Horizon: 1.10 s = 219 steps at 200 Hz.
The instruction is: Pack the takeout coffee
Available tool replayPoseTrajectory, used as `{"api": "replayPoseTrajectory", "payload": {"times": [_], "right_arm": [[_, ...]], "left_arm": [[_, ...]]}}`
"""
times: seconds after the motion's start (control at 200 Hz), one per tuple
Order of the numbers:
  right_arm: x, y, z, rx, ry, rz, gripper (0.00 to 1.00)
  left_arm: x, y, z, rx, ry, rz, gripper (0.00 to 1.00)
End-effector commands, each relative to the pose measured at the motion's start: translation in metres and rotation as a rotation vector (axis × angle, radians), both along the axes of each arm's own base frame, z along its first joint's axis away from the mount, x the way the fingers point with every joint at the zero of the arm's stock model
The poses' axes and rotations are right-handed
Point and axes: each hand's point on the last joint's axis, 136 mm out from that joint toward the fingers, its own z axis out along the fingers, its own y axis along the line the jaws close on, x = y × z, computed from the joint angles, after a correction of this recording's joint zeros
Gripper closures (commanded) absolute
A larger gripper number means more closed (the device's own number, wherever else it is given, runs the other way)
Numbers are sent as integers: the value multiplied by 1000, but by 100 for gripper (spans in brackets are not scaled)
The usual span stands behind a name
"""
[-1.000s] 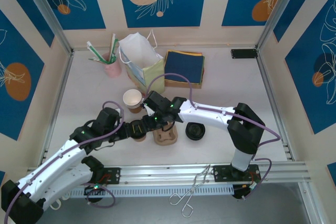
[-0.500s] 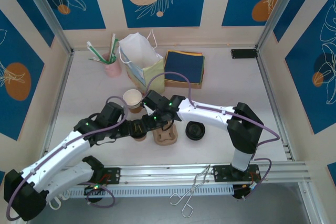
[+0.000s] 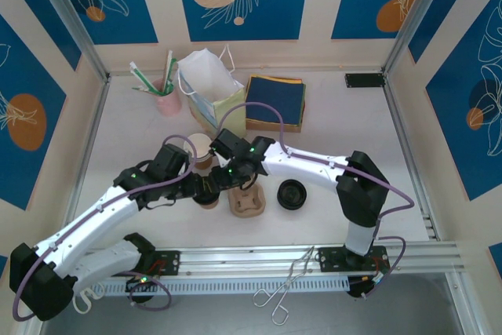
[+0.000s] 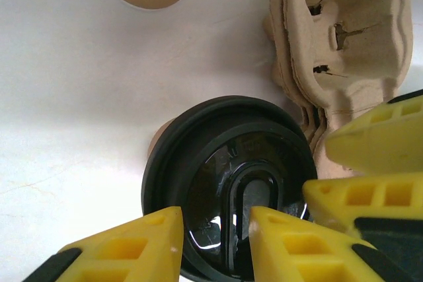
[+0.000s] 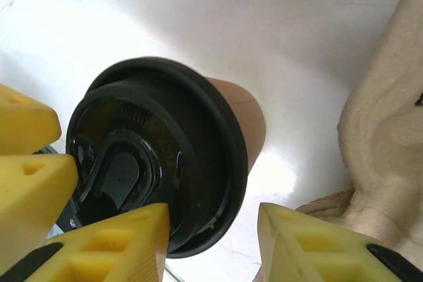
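Apparently mid-grasp: the small brown paper cup with its round black plastic lid (image 4: 198, 156) stands just beside the moulded pulp cup carrier (image 4: 350, 31). The left gripper (image 4: 215, 222) and right gripper (image 5: 211, 219) hover over it, fingers apart. The next move calls for closing squarely on the cup.

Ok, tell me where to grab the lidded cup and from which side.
Take the cup by its brown wall just under the lid, level, from the side away from the carrier. It stands upright, the lid's rim overhangs the wall and should stop slipping, and the carrier sits close beside it.
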Motion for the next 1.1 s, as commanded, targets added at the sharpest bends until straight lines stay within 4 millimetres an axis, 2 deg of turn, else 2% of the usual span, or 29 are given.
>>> {"api": "replayPoseTrajectory", "payload": {"times": [0.0, 0.21, 0.64, 0.945, 1.09], "right_arm": [[9, 3, 1, -4, -4, -5, 60], [13, 14, 2, 22, -4, 18, 60], [19, 31, 12, 81, -16, 40, 57], [22, 41, -1, 69, 9, 58, 57], [22, 38, -13, 36, 24, 52, 57]], "left_arm": [[-1, 10, 5, 45, -17, 0, 69], [-11, 23, -7, 84, 0, 8, 70], [-16, 21, -25, 80, 35, -2, 74], [-16, 19, -26, 71, 37, -2, 74], [-17, 19, -28, 66, 42, -1, 74]]}}
